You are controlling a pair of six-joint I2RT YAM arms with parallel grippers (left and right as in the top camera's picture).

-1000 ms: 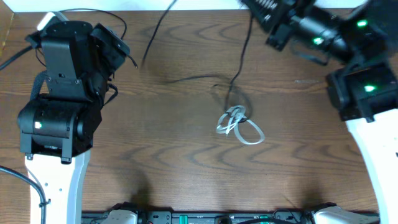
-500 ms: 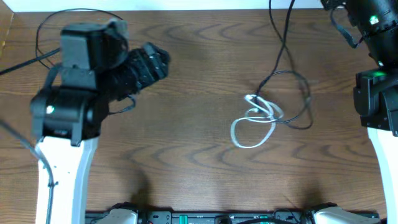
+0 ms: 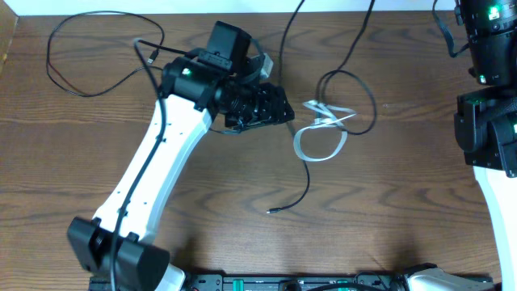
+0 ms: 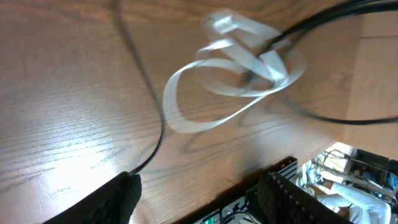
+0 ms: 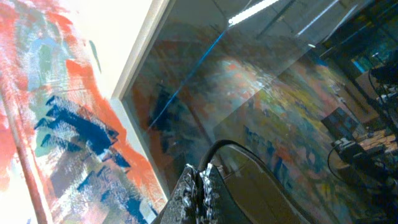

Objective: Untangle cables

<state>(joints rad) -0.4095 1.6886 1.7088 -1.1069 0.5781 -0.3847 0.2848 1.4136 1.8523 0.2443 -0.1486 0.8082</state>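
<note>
A white cable (image 3: 321, 120) hangs looped over the table's middle, knotted with a black cable (image 3: 373, 101) that climbs off the far edge. Another black cable (image 3: 307, 182) trails toward the front and ends in a small plug (image 3: 275, 212). My left gripper (image 3: 280, 107) hovers just left of the white loops, open and holding nothing. In the left wrist view the white cable (image 4: 273, 65) hangs ahead of the left gripper (image 4: 200, 182), and a black cable (image 4: 152, 134) runs by its left finger. My right gripper (image 5: 200, 179) is raised toward the wall, shut on a black cable (image 5: 219, 147).
A separate black lead (image 3: 60, 77) loops across the far left corner. The right arm's body (image 3: 493, 81) stands along the right edge. The left arm (image 3: 153, 162) stretches diagonally from the front left. A rail of equipment (image 3: 266, 283) lines the front edge.
My left arm has swung from the left side to the middle, beside the tangle. The tangle has shifted toward the far right, and one black cable end now lies loose toward the front.
</note>
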